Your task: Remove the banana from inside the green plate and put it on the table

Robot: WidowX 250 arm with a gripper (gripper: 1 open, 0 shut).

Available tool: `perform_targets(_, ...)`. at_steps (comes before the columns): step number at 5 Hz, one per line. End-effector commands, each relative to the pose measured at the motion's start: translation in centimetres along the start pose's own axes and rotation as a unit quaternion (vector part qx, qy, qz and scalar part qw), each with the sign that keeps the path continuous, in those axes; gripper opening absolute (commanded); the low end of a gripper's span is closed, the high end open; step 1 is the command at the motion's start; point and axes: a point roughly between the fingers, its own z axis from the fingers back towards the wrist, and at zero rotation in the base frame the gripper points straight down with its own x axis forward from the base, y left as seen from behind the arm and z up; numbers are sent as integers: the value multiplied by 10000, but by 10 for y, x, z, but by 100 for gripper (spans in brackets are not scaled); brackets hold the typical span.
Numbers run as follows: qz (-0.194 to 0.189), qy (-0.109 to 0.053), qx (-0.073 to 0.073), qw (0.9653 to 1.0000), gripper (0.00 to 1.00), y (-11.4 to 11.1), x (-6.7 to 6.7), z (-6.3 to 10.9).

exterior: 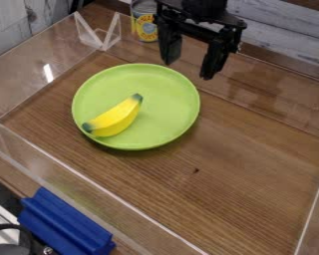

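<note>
A plump yellow banana [113, 117] with dark tips lies inside the lime-green plate [171, 92], left of the plate's middle, curving from lower left to upper right. The plate rests on the brown wood-grain table [242, 159]. My black gripper [189, 62] hangs at the top of the view, pointing down above the plate's far rim, up and to the right of the banana. Its two fingers [211, 60] stand apart with nothing between them.
Clear acrylic walls [43, 60] border the table on all sides. A blue ribbed object [63, 227] sits outside the near wall at the lower left. A yellow-labelled item [145, 22] stands behind the far wall.
</note>
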Motion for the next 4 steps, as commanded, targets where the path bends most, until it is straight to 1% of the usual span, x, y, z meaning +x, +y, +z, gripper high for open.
perform_targets(1,64,-26,-20,10000,100,7,-5,-6)
perform_targets(2,177,-184,-40,9997,100,18,-15,-13)
perform_targets(3,201,-349,-80,9992,100,28,-23,-15)
perform_targets(4,212,-463,-90,9987,100,40,-25,-21)
